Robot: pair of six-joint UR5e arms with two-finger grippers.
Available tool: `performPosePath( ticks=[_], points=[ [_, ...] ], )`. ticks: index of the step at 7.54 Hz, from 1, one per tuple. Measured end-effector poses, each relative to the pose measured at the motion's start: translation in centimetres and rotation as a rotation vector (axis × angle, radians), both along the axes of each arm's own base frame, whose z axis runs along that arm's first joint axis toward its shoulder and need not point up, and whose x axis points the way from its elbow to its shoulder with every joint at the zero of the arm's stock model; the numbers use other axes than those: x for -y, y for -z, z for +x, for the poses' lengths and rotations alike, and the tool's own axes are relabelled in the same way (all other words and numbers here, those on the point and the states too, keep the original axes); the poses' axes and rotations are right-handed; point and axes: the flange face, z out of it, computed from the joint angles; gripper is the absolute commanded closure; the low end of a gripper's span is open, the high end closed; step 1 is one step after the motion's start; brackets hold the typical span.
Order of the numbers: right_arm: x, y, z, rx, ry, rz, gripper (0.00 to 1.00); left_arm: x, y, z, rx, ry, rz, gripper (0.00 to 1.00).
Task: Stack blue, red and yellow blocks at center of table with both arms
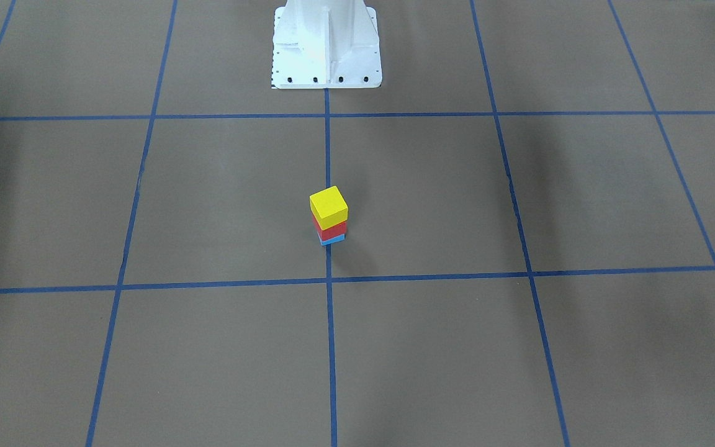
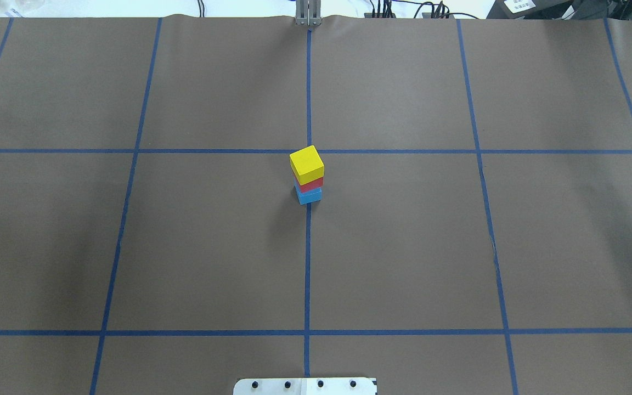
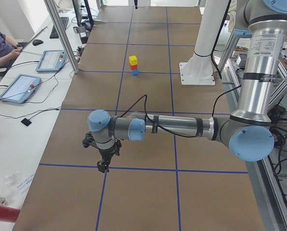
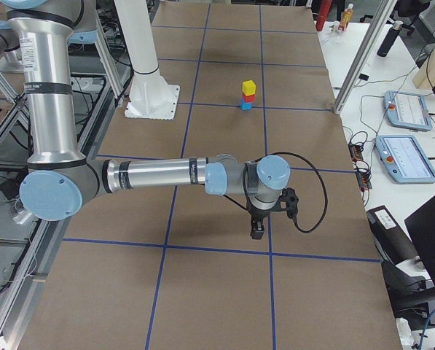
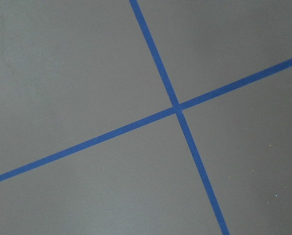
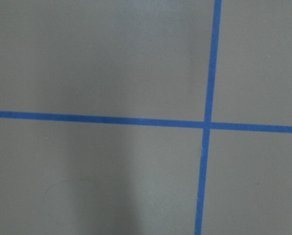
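Observation:
A stack stands at the table's centre: the yellow block (image 2: 306,164) on the red block (image 2: 309,185) on the blue block (image 2: 310,195). In the front-facing view the yellow block (image 1: 328,207) hides most of the red block (image 1: 331,230) and the blue block (image 1: 332,239). My left gripper (image 3: 103,166) shows only in the exterior left view, well above the table and far from the stack (image 3: 133,66). My right gripper (image 4: 257,232) shows in the exterior right view and just at the top edge of the exterior left view, also far from the stack (image 4: 247,95). I cannot tell whether either is open or shut. Both wrist views show only paper and tape.
The table is covered in brown paper with a blue tape grid (image 2: 308,263). The white robot pedestal (image 1: 326,43) stands at the robot's edge. Aluminium posts (image 3: 61,36) and operator tablets (image 3: 18,87) line the far side, with a person's arm (image 3: 1,45) there.

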Motion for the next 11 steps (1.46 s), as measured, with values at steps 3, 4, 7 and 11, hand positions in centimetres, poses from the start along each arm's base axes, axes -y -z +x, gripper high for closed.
performPosePath(
  ticks=[3,4,7,11],
  points=[
    [-1.1,-1.0,1.5,-0.024,-0.019,-0.016,0.0,-1.8,0.0,-0.2,-0.001,0.067,-0.05,0.0],
    [-1.1,-1.0,1.6,-0.026,-0.022,-0.018,0.0,-2.0,-0.1,-0.2,-0.001,0.07,-0.053,0.0],
    [-1.2,-1.1,1.7,-0.026,-0.025,-0.021,0.0,-2.2,-0.3,-0.2,0.0,0.069,-0.058,0.0],
    [-1.4,-1.3,1.9,-0.026,-0.028,-0.023,0.0,-2.1,-0.5,-0.1,0.0,0.068,-0.063,0.0]
  ],
)
